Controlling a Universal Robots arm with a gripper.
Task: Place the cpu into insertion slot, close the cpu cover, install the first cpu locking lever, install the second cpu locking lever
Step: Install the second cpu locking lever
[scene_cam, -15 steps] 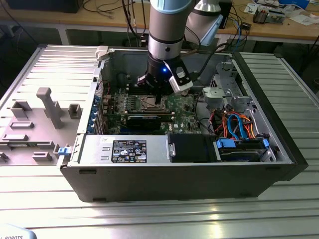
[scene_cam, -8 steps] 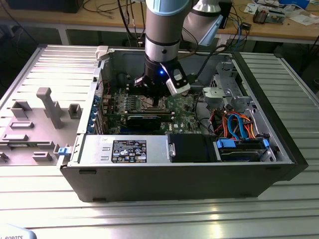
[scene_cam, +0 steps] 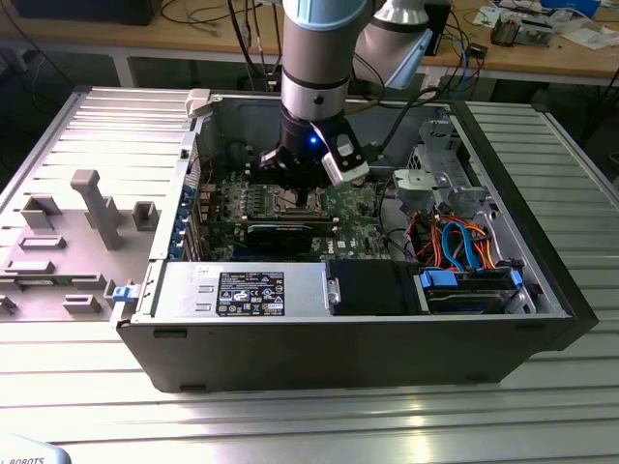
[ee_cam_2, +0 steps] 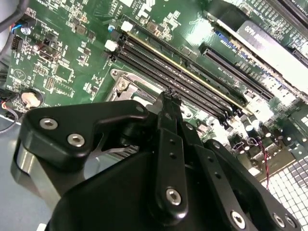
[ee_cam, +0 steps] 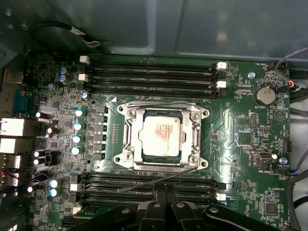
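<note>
While the open computer case (scene_cam: 319, 329) sits on the metal tabletop (scene_cam: 290, 425), the robot arm (scene_cam: 314, 58) reaches down into it over the green board (ee_cam: 240, 120). The gripper (ee_cam_2: 168, 98) hangs just above the board with its fingers pressed together, holding nothing. The cpu (ee_cam: 162, 136) lies in the insertion slot (ee_cam: 126, 154), with the cpu cover (ee_cam: 195, 137) shut around it and a thin lever (ee_cam: 159, 182) sticking out beside it.

Arm vertical, hand (scene_cam: 308, 198) seemingly closed.
</note>
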